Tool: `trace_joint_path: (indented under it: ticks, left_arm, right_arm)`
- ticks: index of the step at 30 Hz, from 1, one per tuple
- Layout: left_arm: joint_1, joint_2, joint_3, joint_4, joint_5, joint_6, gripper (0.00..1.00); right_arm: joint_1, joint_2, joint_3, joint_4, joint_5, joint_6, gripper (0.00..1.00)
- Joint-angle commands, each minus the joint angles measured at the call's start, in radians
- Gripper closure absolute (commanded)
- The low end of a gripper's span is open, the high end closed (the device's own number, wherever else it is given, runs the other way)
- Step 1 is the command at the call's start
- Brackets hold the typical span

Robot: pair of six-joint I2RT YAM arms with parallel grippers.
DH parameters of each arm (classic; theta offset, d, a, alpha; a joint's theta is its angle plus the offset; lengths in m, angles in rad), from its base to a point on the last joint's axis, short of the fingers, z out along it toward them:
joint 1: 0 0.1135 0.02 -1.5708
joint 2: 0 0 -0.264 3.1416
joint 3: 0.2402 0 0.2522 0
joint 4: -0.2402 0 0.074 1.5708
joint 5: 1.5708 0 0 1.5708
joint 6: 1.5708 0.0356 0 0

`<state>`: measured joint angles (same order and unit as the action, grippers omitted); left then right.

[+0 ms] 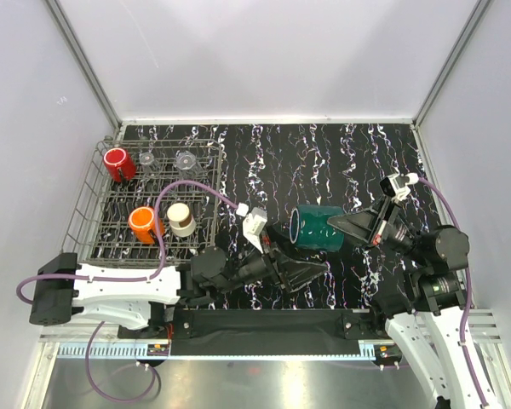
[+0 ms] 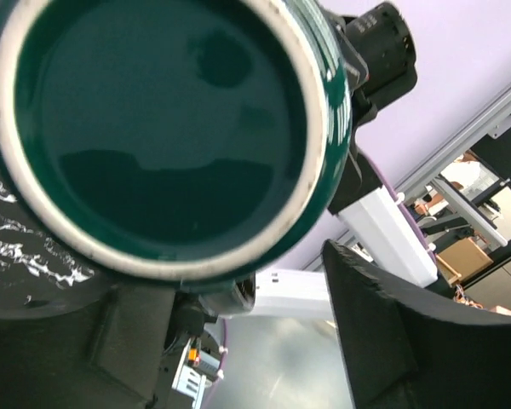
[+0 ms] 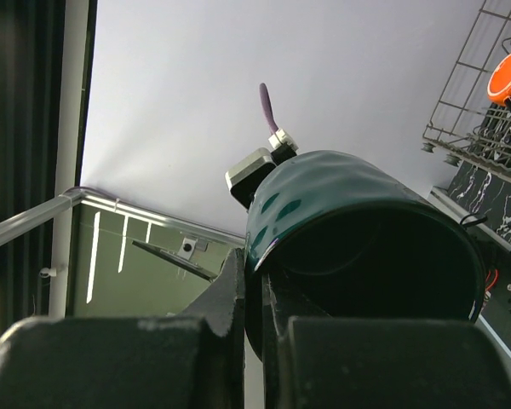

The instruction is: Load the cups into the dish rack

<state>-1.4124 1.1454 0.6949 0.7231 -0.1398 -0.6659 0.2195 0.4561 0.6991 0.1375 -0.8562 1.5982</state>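
1. Top external: green cup (image 1: 318, 228) lies sideways over mid-tabletop (image 1: 324, 162), axis left-right, mouth rim pinched in closed right claw (image 1: 345, 226).
2. Left claw (image 1: 311, 266) is just beside the base, jaws apart, and nearer the rack (image 1: 89, 183).

No writing, number or brand is legible on the dark green cup (image 1: 317, 227) or dish rack (image 1: 87, 196).
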Motion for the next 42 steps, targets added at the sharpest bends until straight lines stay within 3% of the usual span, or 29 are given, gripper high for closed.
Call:
trace_joint_path:
  ticks: [1, 6, 10, 11, 12, 15, 18, 19, 21, 22, 25, 26, 34, 37, 42]
  left_arm:
    - [-0.005, 0.008, 0.045, 0.110, -0.064, 0.003, 0.33]
    - [-0.005, 0.010, 0.032, 0.150, -0.083, -0.011, 0.49]
    - [-0.005, 0.016, 0.040, 0.133, -0.092, -0.011, 0.77]
    - [-0.005, 0.019, 0.034, 0.151, -0.093, -0.012, 0.95]
    - [-0.007, 0.020, 0.026, 0.163, -0.098, -0.012, 1.00]
    - [-0.005, 0.020, 0.021, 0.182, -0.113, -0.017, 1.00]
    - [-0.005, 0.007, 0.023, 0.144, -0.122, -0.018, 1.00]
    - [-0.005, 0.001, 0.011, 0.141, -0.129, -0.020, 1.00]
    - [-0.005, -0.036, -0.009, 0.118, -0.156, -0.023, 1.00]
    - [-0.007, -0.056, -0.026, 0.099, -0.173, -0.032, 1.00]
    - [-0.005, -0.137, -0.035, -0.095, -0.231, -0.031, 1.00]
    - [-0.005, -0.159, -0.034, -0.143, -0.247, -0.032, 1.00]
    - [-0.002, -0.423, 0.012, -0.707, -0.441, -0.078, 1.00]
    - [0.003, -0.533, 0.067, -1.087, -0.546, -0.159, 1.00]
    - [0.010, -0.676, 0.222, -1.561, -0.755, -0.293, 1.00]
  right_arm:
    - [0.000, -0.017, 0.013, 0.094, 0.005, 0.020, 1.00]
    - [0.000, -0.022, 0.002, 0.094, 0.005, 0.019, 1.00]
    - [0.001, -0.023, -0.001, 0.096, 0.003, 0.017, 1.00]
    - [0.001, -0.023, -0.001, 0.096, 0.002, 0.017, 1.00]
    - [0.001, -0.025, -0.003, 0.096, -0.001, 0.014, 1.00]
    - [0.001, -0.027, -0.003, 0.077, -0.003, 0.000, 0.98]
    - [0.000, -0.023, 0.000, 0.036, -0.003, -0.030, 0.82]
    - [0.001, -0.020, 0.003, 0.013, -0.003, -0.040, 0.67]
    - [0.001, -0.019, 0.011, -0.012, 0.002, -0.072, 0.50]
    - [0.000, -0.019, 0.014, -0.044, 0.003, -0.083, 0.35]
    - [0.001, -0.016, 0.039, -0.114, 0.011, -0.138, 0.06]
    - [0.001, -0.014, 0.043, -0.128, 0.016, -0.150, 0.02]
    - [0.001, 0.010, 0.118, -0.447, 0.081, -0.362, 0.00]
    - [0.001, 0.029, 0.146, -0.541, 0.124, -0.437, 0.00]
    - [0.001, 0.033, 0.113, -0.500, 0.120, -0.429, 0.00]
